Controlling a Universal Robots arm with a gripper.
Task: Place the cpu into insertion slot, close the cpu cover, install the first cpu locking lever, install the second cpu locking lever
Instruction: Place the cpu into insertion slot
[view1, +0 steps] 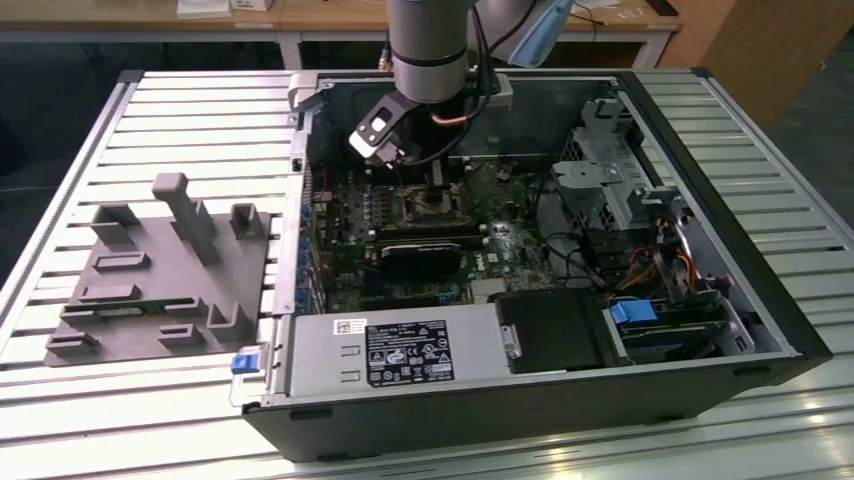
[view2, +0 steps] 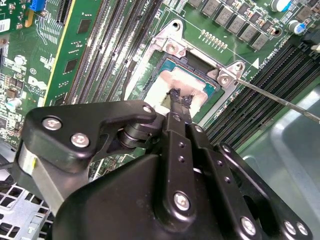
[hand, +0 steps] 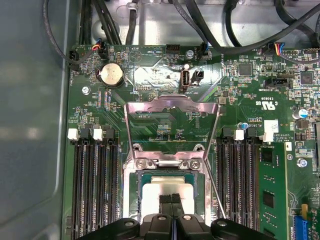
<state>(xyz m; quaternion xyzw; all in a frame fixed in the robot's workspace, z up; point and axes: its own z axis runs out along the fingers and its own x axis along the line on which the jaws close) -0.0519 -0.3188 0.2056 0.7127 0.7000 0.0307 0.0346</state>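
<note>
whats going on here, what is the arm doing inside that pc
A robot arm reaches into an open computer case. In both wrist views its gripper, fingertips together, is down at the face of the cpu. The cpu lies in the insertion slot on the green motherboard. The cpu cover is flipped open, not yet closed over the chip.

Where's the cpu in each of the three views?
Exterior view: the cpu sits small, directly beneath the arm.
Second wrist view: pale square at the gripper tip.
First wrist view: pale square at the gripper tip.
Shared landmark: the insertion slot framing it.
</note>
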